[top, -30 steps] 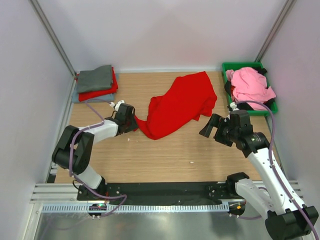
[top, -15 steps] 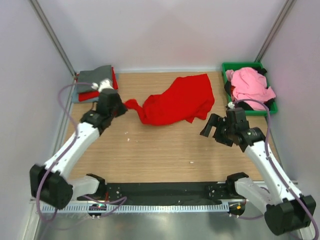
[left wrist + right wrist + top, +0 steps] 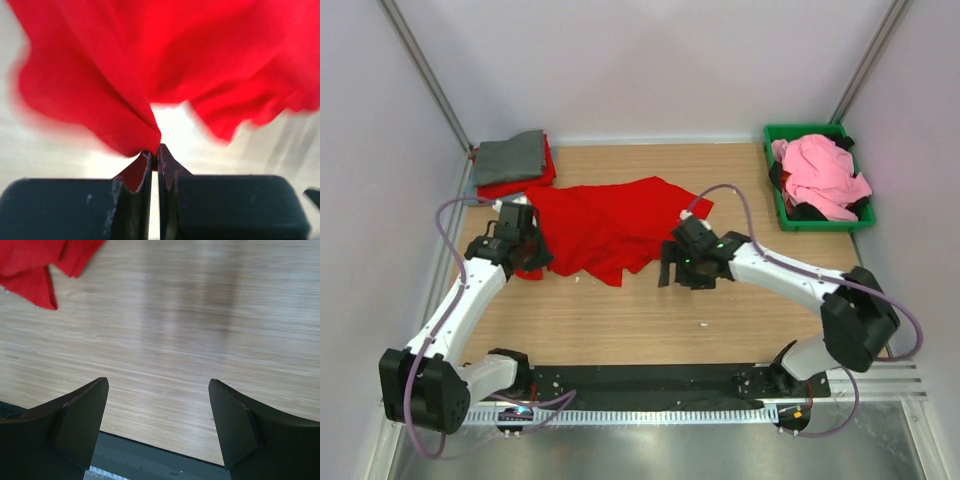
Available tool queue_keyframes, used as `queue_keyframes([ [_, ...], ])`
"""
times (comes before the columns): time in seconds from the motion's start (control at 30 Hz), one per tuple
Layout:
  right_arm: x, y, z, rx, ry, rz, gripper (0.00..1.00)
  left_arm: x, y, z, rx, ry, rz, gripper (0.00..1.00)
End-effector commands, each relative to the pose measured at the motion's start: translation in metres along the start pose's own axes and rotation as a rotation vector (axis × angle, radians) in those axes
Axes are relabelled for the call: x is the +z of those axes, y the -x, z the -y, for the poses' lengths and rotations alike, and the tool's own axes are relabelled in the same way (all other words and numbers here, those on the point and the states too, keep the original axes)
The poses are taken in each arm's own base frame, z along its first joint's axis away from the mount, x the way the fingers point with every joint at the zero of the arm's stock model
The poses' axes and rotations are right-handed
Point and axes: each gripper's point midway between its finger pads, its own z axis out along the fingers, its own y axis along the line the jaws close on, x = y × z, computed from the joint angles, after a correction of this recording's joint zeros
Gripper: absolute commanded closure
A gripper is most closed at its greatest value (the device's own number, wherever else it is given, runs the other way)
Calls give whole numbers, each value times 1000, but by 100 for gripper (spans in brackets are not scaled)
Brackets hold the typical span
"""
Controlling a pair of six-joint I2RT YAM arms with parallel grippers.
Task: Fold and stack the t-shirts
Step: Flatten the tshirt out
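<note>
Far left, a folded stack [image 3: 510, 165], grey on red, sits at the back corner of the surface [image 3: 620, 320]. Just in front of it the left gripper [image 3: 154, 152] is clamped together on a thin pinch of the red t-shirt [image 3: 605, 225], at its left edge. The right gripper [image 3: 685, 272] has its jaws apart over bare wood just beside the shirt's right side and holds nothing. Far right, a pink shirt [image 3: 820, 170] is heaped in the green bin [image 3: 790, 128].

Risks:
- The pinch is small, so a tug may slip it.
- If the right gripper closes where it is, it likely catches no cloth.
- A pull leftward could nudge the stack.

The red t-shirt lies mid-surface, spread but crumpled, with uneven edges, not flat and not yet folded.
</note>
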Motion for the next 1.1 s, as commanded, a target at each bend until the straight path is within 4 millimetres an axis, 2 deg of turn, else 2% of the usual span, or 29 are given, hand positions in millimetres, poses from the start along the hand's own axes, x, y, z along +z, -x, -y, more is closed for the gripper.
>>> queue_keyframes([
  [0.0, 14, 8, -49, -8, 21, 73, 13, -6, -34, 6, 21, -91, -126, 94],
  [0.03, 19, 3, -57, -17, 25, 63, 13, -8, -35, 8, 29, -108, -128, 94],
  [0.07, 21, -6, -73, -48, 50, 58, 13, -9, -35, 10, 37, -126, -131, 94],
  [0.1, 20, -4, -87, -52, 73, 66, 13, -11, -36, 12, 48, -142, -132, 95],
  [0.13, 30, -9, -92, -66, 63, 51, 13, -12, -37, 12, 67, -147, -136, 94],
  [0.17, 29, -10, -109, -84, 88, 58, 13, -16, -36, 11, 76, -152, -122, 95],
  [0.27, 48, -15, -123, -106, 76, 48, 14, -22, -36, 2, 88, -128, -83, 94],
  [0.3, 48, -13, -136, -115, 97, 53, 14, -25, -35, 3, 84, -138, -68, 95],
  [0.33, 60, -15, -137, -124, 83, 44, 15, -27, -32, 5, 83, -150, -52, 95],
  [0.37, 61, -10, -147, -126, 97, 54, 15, -31, -29, 5, 83, -158, -27, 95],
  [0.47, 76, -4, -158, -141, 99, 65, 18, -34, -25, -1, 75, -129, 10, 95],
  [0.67, 101, 4, -166, -159, 53, 72, 23, -41, -20, -2, 69, -130, 46, 95],
  [0.87, 117, -1, -167, -162, 29, 55, 35, -43, -19, -2, 66, -132, 55, 95],
  [0.97, 120, -7, -165, -160, 17, 43, 50, -43, -16, -6, 64, -108, 72, 95],
  [1.07, 120, -13, -162, -154, 4, 41, 71, -43, -15, -7, 63, -104, 79, 95],
])
